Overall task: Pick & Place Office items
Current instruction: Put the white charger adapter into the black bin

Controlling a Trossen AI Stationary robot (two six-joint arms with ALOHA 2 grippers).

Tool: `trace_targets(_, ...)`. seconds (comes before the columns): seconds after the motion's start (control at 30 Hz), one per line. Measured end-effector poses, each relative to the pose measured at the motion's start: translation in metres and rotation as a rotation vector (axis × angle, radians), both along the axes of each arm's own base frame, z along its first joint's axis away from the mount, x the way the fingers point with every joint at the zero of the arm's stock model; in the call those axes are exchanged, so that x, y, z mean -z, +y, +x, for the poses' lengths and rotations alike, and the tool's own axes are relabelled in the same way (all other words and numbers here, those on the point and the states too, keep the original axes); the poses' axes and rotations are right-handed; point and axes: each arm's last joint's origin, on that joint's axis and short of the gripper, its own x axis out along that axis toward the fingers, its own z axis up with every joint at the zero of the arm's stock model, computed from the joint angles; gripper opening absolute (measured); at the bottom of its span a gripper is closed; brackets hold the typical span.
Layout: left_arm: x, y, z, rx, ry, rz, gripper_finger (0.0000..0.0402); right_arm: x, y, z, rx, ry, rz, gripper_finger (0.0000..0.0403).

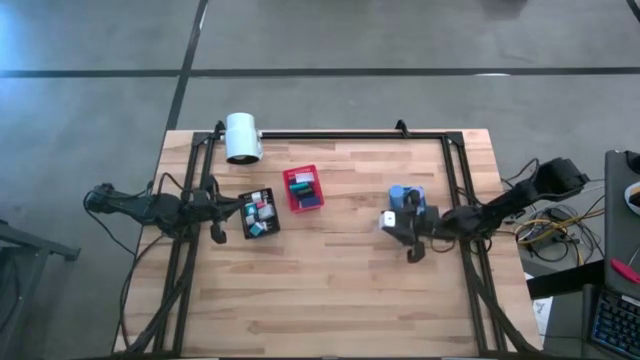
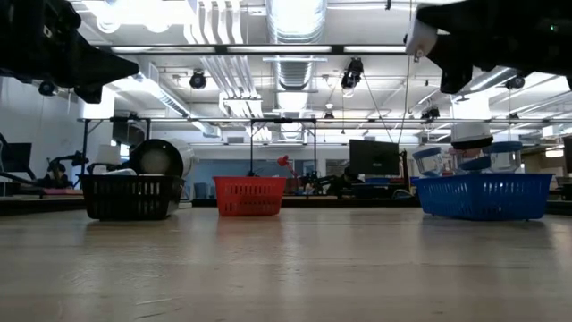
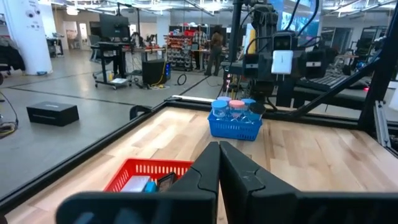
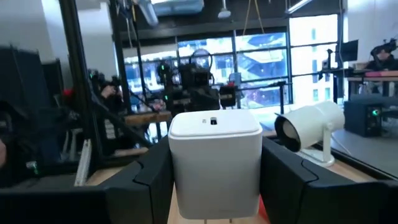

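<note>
Right now, held item: white block (image 4: 215, 163) sits upright between the right gripper (image 1: 390, 219) fingers, clamped on both flat sides.
Where: raised off the table, just beside the blue bin (image 1: 409, 198), on its near-left edge.
Nearer arm: right; bin lies just beyond the block.
Left gripper (image 3: 219, 163): clenched empty, beside the black bin (image 1: 259, 213), red bin (image 1: 303, 189) ahead.

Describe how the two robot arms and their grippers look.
Both arms are dark, nearly black, slim and jointed, with black cables trailing from them. The left gripper has two broad, matte black angular fingers. The right gripper has the same blocky black fingers. No markings show on either.
</note>
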Motion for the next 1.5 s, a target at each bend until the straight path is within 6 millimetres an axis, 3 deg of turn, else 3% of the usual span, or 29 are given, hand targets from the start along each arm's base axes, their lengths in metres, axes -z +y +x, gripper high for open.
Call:
trace_targets(1.13,0.001,0.0,0.0,-0.017,-0.035,-0.153,0.001,0.009,-0.004,-0.006,0.058,0.029,0.077,0.0177)
trace_targets(1.5,0.005,0.0,0.0,0.004,0.035,-0.036,0.001,0.011,-0.007,-0.007,0.14,0.055,0.076,0.0177)
